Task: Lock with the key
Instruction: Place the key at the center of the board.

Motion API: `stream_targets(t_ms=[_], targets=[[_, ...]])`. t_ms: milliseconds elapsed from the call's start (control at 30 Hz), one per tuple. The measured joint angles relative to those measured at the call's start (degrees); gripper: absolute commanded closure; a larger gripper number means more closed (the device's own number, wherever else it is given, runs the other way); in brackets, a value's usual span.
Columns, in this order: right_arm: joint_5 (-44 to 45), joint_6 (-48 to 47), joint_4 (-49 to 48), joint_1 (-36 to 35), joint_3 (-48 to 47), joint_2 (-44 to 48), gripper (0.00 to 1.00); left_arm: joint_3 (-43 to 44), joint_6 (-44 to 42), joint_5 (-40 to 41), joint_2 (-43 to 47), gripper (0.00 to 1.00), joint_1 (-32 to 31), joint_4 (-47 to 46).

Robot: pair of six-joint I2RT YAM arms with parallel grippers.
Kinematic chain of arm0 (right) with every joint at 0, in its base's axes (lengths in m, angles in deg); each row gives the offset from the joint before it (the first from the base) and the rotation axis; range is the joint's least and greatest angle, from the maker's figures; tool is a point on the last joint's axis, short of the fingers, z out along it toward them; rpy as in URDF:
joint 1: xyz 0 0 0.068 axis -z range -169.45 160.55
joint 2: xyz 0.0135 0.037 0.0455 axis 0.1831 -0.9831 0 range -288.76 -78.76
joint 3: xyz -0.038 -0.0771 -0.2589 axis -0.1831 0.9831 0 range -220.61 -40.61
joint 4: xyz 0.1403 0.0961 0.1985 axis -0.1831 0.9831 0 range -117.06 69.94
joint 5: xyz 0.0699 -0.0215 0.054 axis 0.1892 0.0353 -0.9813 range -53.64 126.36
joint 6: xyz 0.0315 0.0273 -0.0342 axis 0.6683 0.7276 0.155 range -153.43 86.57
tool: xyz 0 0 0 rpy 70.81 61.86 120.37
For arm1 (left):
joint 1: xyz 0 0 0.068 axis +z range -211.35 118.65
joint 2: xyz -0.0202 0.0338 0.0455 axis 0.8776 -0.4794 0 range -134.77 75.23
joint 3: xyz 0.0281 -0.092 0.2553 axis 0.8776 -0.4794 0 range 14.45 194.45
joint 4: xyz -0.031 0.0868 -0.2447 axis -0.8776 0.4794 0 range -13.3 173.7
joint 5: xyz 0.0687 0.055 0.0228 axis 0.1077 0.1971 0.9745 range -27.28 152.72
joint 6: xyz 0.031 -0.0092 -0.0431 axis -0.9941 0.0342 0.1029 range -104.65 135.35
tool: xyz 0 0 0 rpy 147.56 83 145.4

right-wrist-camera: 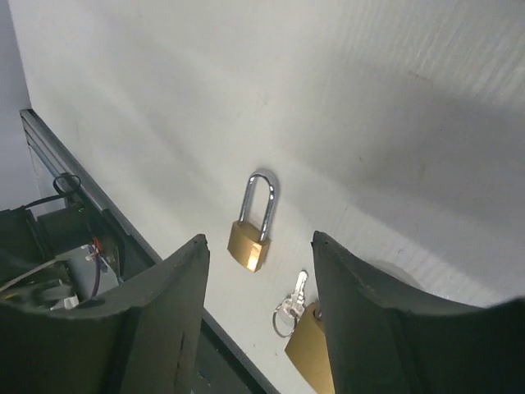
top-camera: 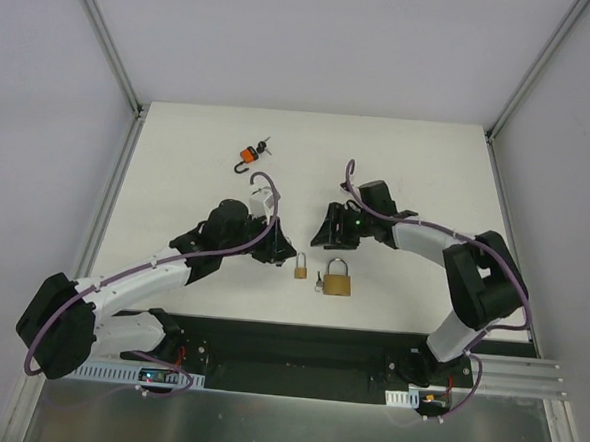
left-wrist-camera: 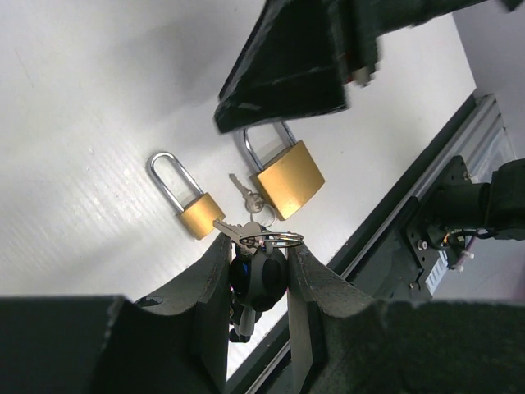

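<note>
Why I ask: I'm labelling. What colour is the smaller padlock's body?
Smaller padlock: brass gold, best in the left wrist view.

Arm links: white moulded shells (top-camera: 136,274) between black joint housings (top-camera: 63,327).
Cabling: purple cable (top-camera: 264,176) routed externally along each arm.
Fingers: matte black wedge-shaped fingers (right-wrist-camera: 164,312).

We see a white table (top-camera: 178,174). Just beside the tips of the left claw (top-camera: 281,250), a small brass padlock (top-camera: 300,268) lies flat. Near the right claw (top-camera: 326,231), toward the arm bases, lies a larger brass padlock (top-camera: 337,281), with keys (top-camera: 319,280) just beside it. Well beyond the left claw rests a small orange-and-black item (top-camera: 247,156).
</note>
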Motion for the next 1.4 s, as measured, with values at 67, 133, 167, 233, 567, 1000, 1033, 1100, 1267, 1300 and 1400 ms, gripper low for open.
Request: stream_targets(t_ms=[67, 133, 167, 233, 567, 1000, 1033, 1100, 1267, 1300, 1400], targets=[[0.1, -0.8, 2.1, 0.7, -0.8, 2.7, 0.39, 0.0, 0.6, 0.1, -1.8, 1.0, 0.0, 0.0], [0.2, -1.8, 4.3, 1.6, -2.2, 5.6, 0.36, 0.0, 1.1, 0.0, -3.8, 1.0, 0.0, 0.0], [0.3, -2.2, 5.2, 1.9, -2.9, 7.1, 0.33, 0.0, 1.2, 0.0, -4.7, 1.0, 0.0, 0.0], [0.3, -3.0, 6.8, 2.7, -3.9, 9.9, 0.28, 0.0, 1.7, -0.2, -7.1, 1.0, 0.0, 0.0], [1.0, -5.8, 14.3, 4.5, -5.3, 17.3, 0.14, 2.2, 4.1, -1.4, -20.0, 1.0, 0.0, 0.0], [1.3, -7.5, 17.4, 4.6, -4.5, 18.3, 0.13, 6.8, 6.9, 2.4, -25.2, 0.63, 0.0, 2.3], [1.3, -7.6, 17.4, 4.6, -4.4, 18.3, 0.13, 7.2, 6.8, 2.8, -25.3, 0.57, 0.0, 2.8], [1.3, -7.7, 17.6, 4.6, -4.2, 18.3, 0.13, 8.0, 6.9, 3.3, -25.4, 0.52, 0.0, 3.9], [1.4, -8.0, 18.0, 4.6, -4.1, 18.3, 0.13, 9.0, 7.0, 4.6, -25.4, 0.43, 0.0, 6.3], [1.4, -8.0, 18.1, 4.6, -4.1, 18.3, 0.13, 9.1, 7.1, 4.8, -25.4, 0.42, 0.0, 6.9], [1.4, -8.1, 18.2, 4.6, -4.1, 18.3, 0.12, 9.0, 7.1, 6.1, -25.2, 0.37, 0.0, 8.0]])
